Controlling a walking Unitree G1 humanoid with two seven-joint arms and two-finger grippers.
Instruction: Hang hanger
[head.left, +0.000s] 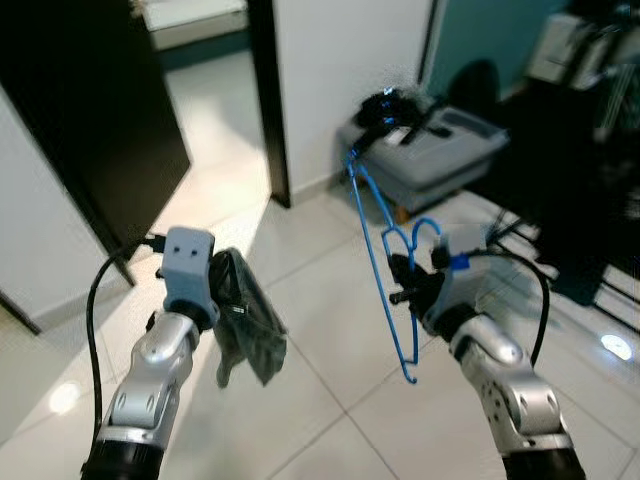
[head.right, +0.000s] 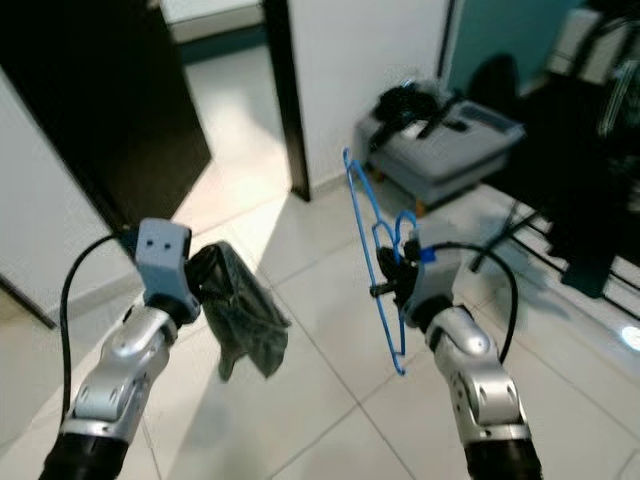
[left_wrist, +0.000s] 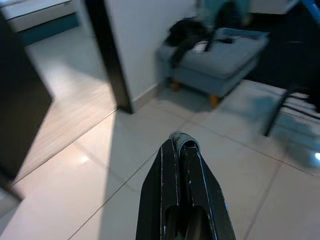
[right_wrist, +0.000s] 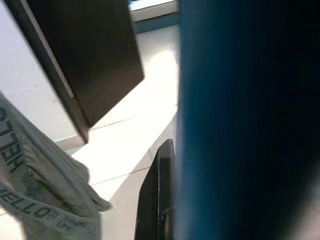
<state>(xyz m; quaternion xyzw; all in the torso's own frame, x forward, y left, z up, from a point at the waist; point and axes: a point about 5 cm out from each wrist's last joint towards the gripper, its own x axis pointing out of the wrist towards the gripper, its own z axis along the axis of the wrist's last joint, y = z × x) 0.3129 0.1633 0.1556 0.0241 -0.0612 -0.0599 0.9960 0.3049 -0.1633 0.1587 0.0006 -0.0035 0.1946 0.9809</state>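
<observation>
1. Step in hand, as I judge it: carry phase. You hold both items and nothing is hung yet; no rail or hook can be made out.
2. Right gripper (head.left: 405, 282): fingers clamped on the blue wire hanger (head.left: 385, 262), near its hook end. The hanger stands roughly upright, well off the tiled floor (head.left: 330, 300), tilting away toward the grey ottoman (head.left: 425, 155).
3. Left gripper (head.left: 222, 285): fingers narrow, pinched on a dark grey garment (head.left: 245, 325) that droops from them. In the left wrist view the two fingers (left_wrist: 182, 190) sit pressed together with a fold of cloth at the tips.
4. Right wrist view: blue blur up close, likely the hanger; the garment (right_wrist: 40, 185) shows printed lettering.
5. Surroundings: dark open door (head.left: 90, 120) on your left, white wall (head.left: 345, 70) ahead, the ottoman with black clutter beyond the hanger.
6. Next move, my read: the garment isn't on the hanger yet. Either bring the two arms together and thread it on, or find a hanging spot first.
7. Keep the right grip firm; the thin wire could swivel.
</observation>
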